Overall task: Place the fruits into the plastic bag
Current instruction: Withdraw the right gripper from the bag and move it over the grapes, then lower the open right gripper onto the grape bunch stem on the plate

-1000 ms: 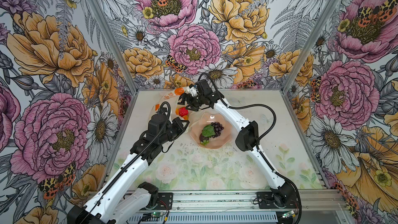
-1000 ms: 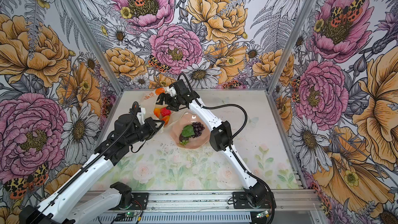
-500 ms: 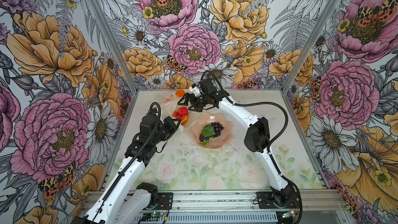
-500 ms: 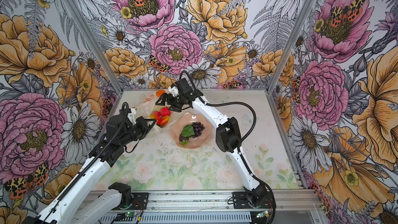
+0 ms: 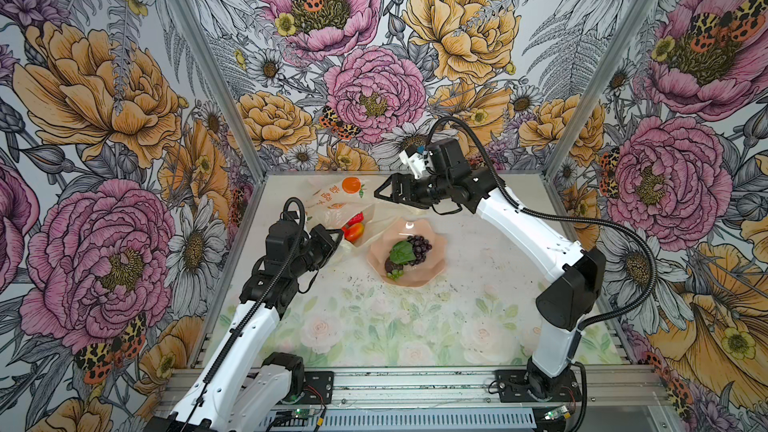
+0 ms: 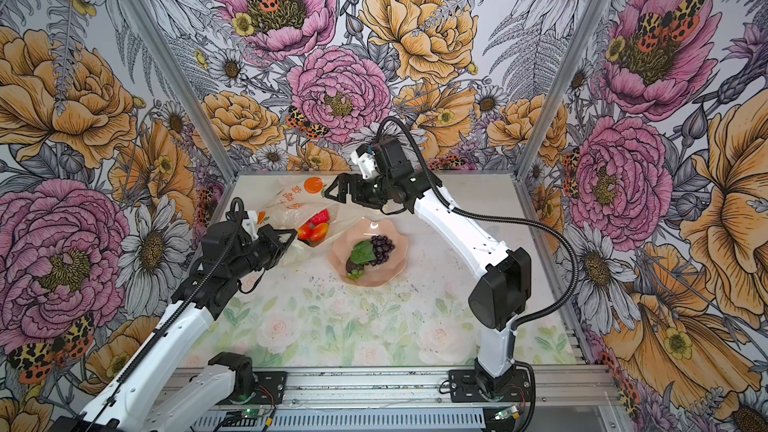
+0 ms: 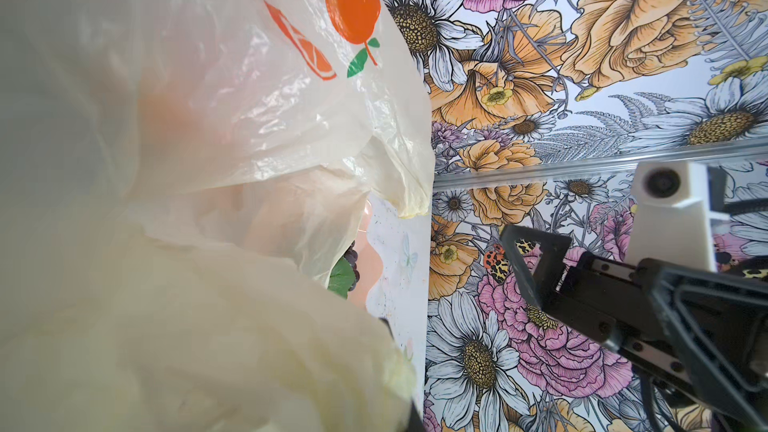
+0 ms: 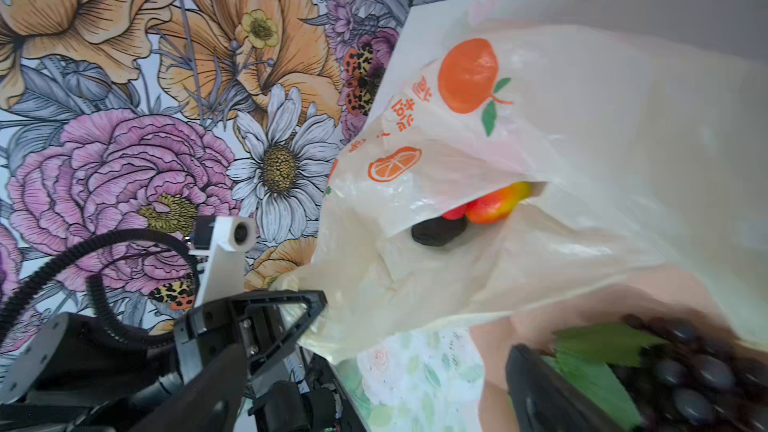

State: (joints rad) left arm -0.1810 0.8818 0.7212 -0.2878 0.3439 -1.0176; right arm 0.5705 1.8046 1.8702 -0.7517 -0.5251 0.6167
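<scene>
Pinching the edge of the bag (image 5: pixel 328 206) with closed jaws, the left gripper (image 5: pixel 338 238) is holding it beside the bowl (image 5: pixel 435 268). The right gripper (image 5: pixel 379 195) is hovering wide open above the bag's far side. Red fruits (image 5: pixel 354 231) are lying inside the bag; grapes (image 5: pixel 420 244) are sitting in the bowl.

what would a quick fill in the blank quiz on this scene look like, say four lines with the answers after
1. The grape bunch lies in a ____ bowl.
2. The left gripper is ____ on the edge of the plastic bag.
3. The right gripper is ____ and holds nothing.
4. The red fruits lie ____ the plastic bag.

Missing words: pink; shut; open; inside
</scene>
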